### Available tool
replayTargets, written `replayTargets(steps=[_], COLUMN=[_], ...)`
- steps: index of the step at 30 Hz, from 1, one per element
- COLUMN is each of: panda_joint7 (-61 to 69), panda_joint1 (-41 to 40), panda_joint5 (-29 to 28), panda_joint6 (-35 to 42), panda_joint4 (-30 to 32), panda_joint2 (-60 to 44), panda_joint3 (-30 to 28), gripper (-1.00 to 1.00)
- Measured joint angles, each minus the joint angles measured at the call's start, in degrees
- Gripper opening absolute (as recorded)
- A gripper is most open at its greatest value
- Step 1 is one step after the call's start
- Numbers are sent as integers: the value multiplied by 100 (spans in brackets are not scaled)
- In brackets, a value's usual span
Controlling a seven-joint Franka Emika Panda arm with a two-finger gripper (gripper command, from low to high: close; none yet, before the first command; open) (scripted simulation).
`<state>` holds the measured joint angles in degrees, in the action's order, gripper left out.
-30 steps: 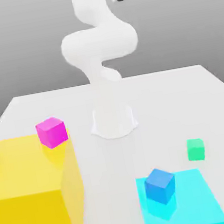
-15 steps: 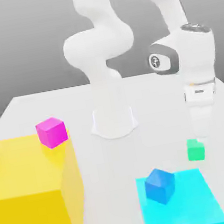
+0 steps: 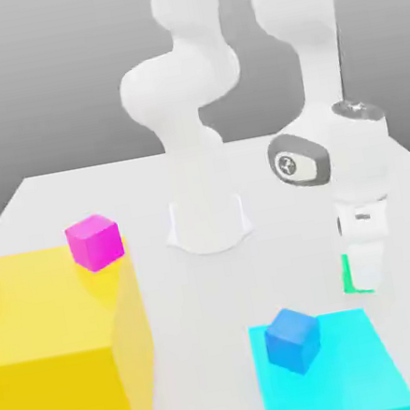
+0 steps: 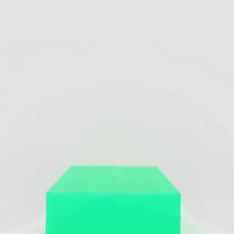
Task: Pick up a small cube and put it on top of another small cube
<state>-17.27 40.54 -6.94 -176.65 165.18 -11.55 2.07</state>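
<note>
Nearest the exterior view's camera, the blue cube (image 3: 293, 339) sits on a flat cyan pad (image 3: 372, 378), and a tall yellow block (image 3: 57, 367) fills the exterior view's left with two magenta cubes (image 3: 94, 242) on its top. Just behind the cyan pad, toward the exterior view's right, the small green cube (image 3: 348, 276) rests on the white desk (image 3: 166, 282), mostly covered by the tool (image 3: 369, 276), which has its fingers drawn in on the cube's sides; the hand view shows the small green cube right under the camera, on the desk surface.

Judged from this, the task is in its early part: the grasp looks made, but the cube is not lifted, carried or stacked. The blue cube is the nearest likely target.

For room, the path from the green cube to the blue one is short and open, with only the low pad edge between. The desk's edge on the exterior view's right lies near the tool. The arm's base (image 3: 207, 223) stands farther back, well clear, and the yellow block is well apart.
</note>
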Motion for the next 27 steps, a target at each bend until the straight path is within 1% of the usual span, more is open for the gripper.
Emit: replayTargets(steps=[4,6,7,15,25,27], panda_joint7=[353,489,526,609,661,674], panda_joint1=[-148,-45,-180,-1512,-3467,-3834], panda_joint5=[483,665,670,234,-413,-530], panda_joint6=[646,996,1216,3175,5663,6051], panda_joint4=[154,210,161,-586,-1589,-1735], panda_joint2=[801,1209,1384,2647,4195,4446], panda_joint3=[281,236,126,-897,-2070,-2274], gripper=[-100,-100,-100,-100,-100,-100])
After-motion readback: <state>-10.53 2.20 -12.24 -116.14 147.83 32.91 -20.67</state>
